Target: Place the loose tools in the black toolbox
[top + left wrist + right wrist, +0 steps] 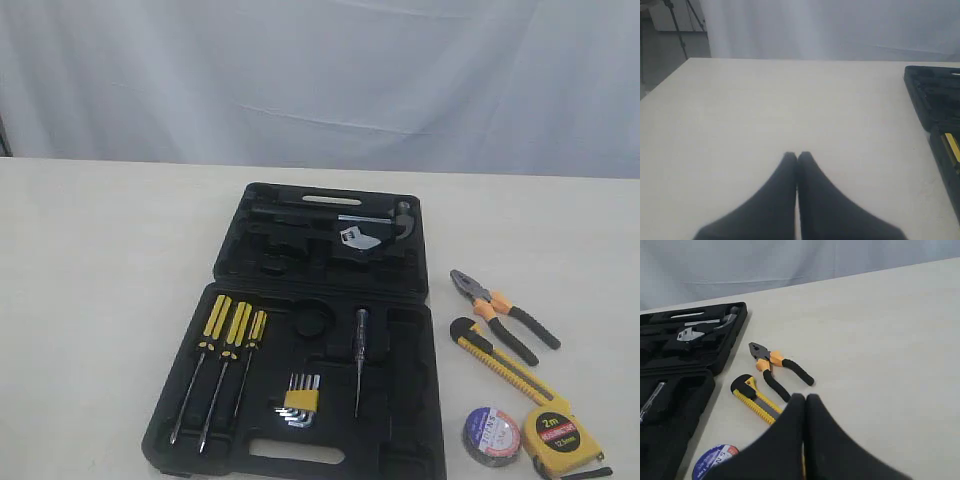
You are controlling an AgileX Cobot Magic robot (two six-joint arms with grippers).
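A pale worktop (90,300) in front of a white curtain carries the black toolbox (232,262), lying open in the middle with both halves flat. The far half holds a hammer (395,218) and a wrench (360,240). The near half holds three yellow-and-black screwdrivers (222,365) side by side on the left, a hex key set (299,402) in a yellow clip, and a slim tester screwdriver (359,360). The loose tools lie on the worktop just to the right of the toolbox, outside it. The orange-and-black pliers (503,315) are farthest, the yellow-black utility knife (500,362) lies just nearer, and the black tape roll (491,432) and yellow tape measure (563,437) sit side by side nearest. The left end effector (797,157) has its dark fingers pressed together, empty, over bare worktop left of the toolbox. The right end effector (805,399) is likewise closed on nothing, its tips in front of the knife in its wrist view; contact cannot be judged.
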